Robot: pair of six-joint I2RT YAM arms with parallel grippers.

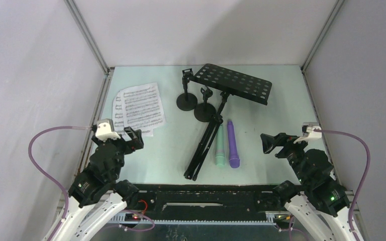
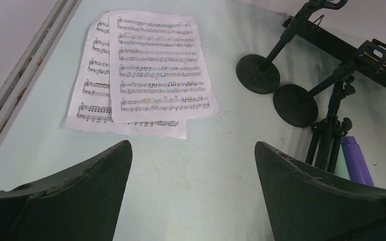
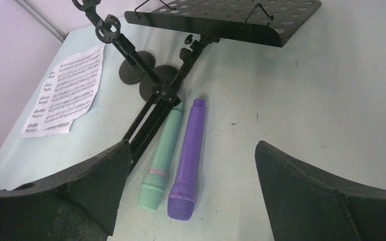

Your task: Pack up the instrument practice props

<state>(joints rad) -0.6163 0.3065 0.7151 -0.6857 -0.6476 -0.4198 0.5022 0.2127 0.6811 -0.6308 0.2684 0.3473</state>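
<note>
Landmark: the music rack [image 1: 236, 83] lies on the bench [image 1: 281, 120]. Its perforated plate is at the far end, raised off the surface. Its folded tripod legs run slantwise back toward me.
My left claw [image 1: 133, 139]: spread wide with nothing between the fingers. It hangs over bare bench well to the left of the rack's legs.
My right claw [image 1: 272, 144]: just as wide and gripping nothing. It sits well to the right of the rack's legs and faces in toward them.
Sheet-music pages [image 1: 138, 106]: flat on the bench to the left of the rack and well apart from it. There are two white sheets. The upper one is shifted a little, so the lower one shows along its left and near edges.
Farther mic holder [image 1: 186, 98]: upright on its round base, just left of the rack's stem, with its clip up by the plate's left corner.
Nearer mic holder [image 1: 204, 108]: upright too, between the farther one and the rack's stem. I cannot tell whether its base touches the stem.
Mint-green microphone [image 1: 220, 145]: lying flat just right of the rack's legs and running along them. Its head points toward me and its far end is close against the legs.
Purple microphone [image 1: 232, 143]: lying side by side with the mint-green one, on the side away from the rack, head toward me.
</note>
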